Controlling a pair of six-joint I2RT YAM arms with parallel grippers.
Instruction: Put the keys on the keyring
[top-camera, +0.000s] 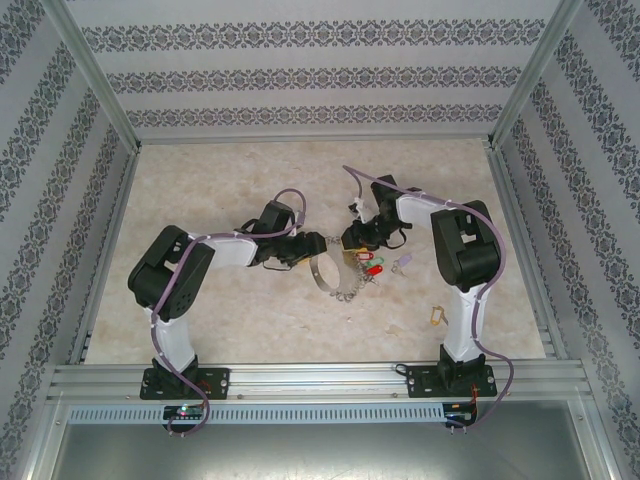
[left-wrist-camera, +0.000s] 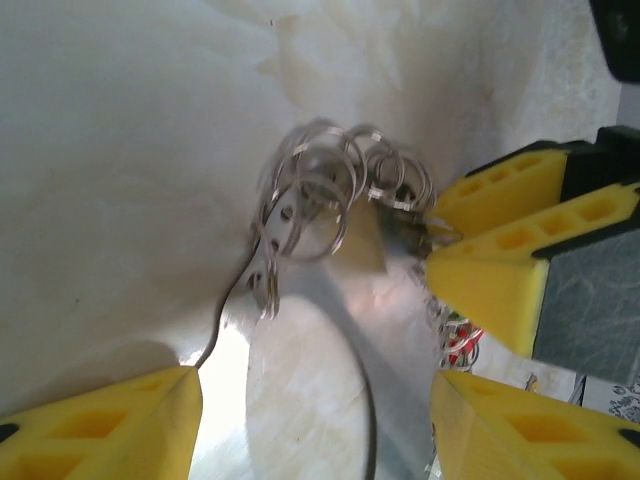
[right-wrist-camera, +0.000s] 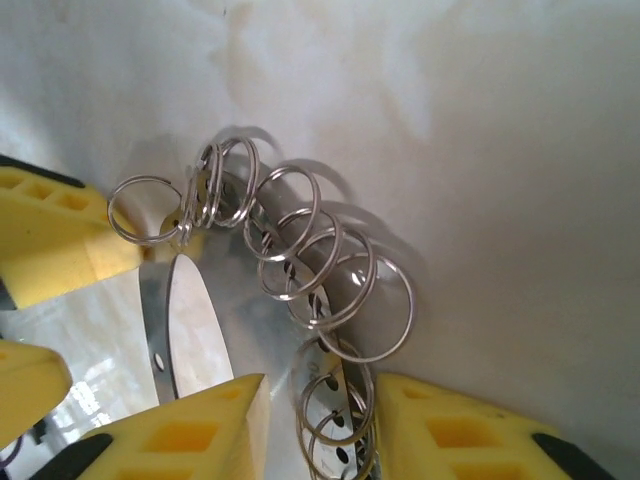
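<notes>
Top view high, distant; wrist views close, share keyring (left-wrist-camera: 280, 215).

Robot test cell of the lab or workshop sort. Bare aluminium extrusion posts (top-camera: 95, 75) frame the bay on both sides. The walls are flat panels covered in striped grey damask wallpaper (top-camera: 320, 75), a backdrop set inside the metal frame. The work surface is a tabletop (top-camera: 250, 180) with a pale marble-look finish, and the wrist views show the same mottled cream surface close up. The left arm (top-camera: 172, 275) and right arm (top-camera: 465, 245) are bolted side by side to a slotted aluminium rail (top-camera: 320, 378) at the near edge. Purple cables (top-camera: 288, 192) run exposed along both arms. A slotted cable duct (top-camera: 320, 412) sits beneath the rail, with plain sheet metal (top-camera: 320, 450) below that.
</notes>
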